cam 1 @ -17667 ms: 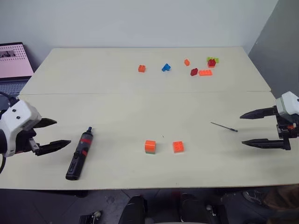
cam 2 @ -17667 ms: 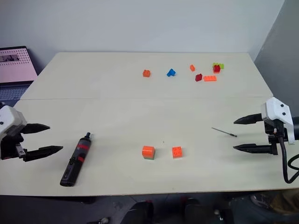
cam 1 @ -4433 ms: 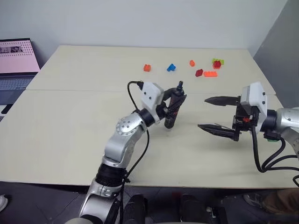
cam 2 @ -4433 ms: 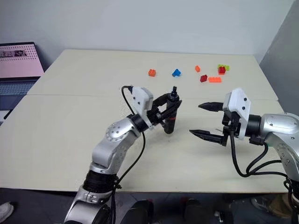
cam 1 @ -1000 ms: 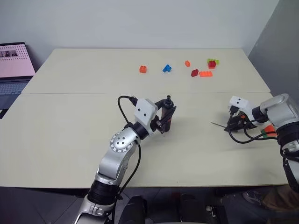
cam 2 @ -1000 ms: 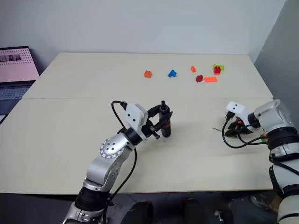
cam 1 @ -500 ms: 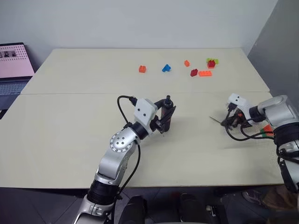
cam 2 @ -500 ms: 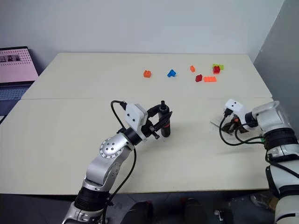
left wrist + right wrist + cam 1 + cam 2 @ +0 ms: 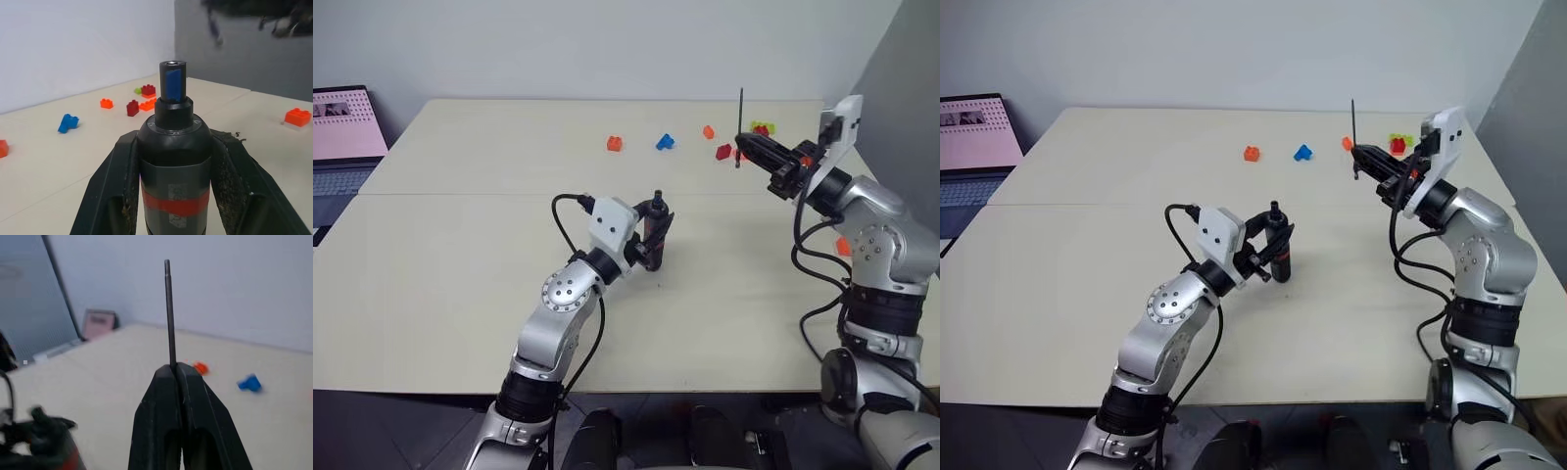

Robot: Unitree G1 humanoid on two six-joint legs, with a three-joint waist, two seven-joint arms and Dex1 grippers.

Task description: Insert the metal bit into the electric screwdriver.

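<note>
The left gripper [image 9: 651,233] clamps the screwdriver [image 9: 655,235] upright above the table [image 9: 460,274] centre. The right gripper [image 9: 745,144], raised well apart, pinches the bit [image 9: 740,122] vertically. Held near one end, the thin bit may pivot or miss the socket.

This looks like a robotics lab or test room set up in a plain office space. A wide pale bench [image 9: 460,264], made of two light tabletops pushed edge to edge with a seam between them, stands against a bare white wall [image 9: 607,44], with a grey partition [image 9: 901,69] at the right. An open laptop [image 9: 342,137] with a pink screen sits off the bench's left end. Small toy building bricks [image 9: 613,144] in orange, blue, red and green lie scattered across the far side as practice props.
</note>
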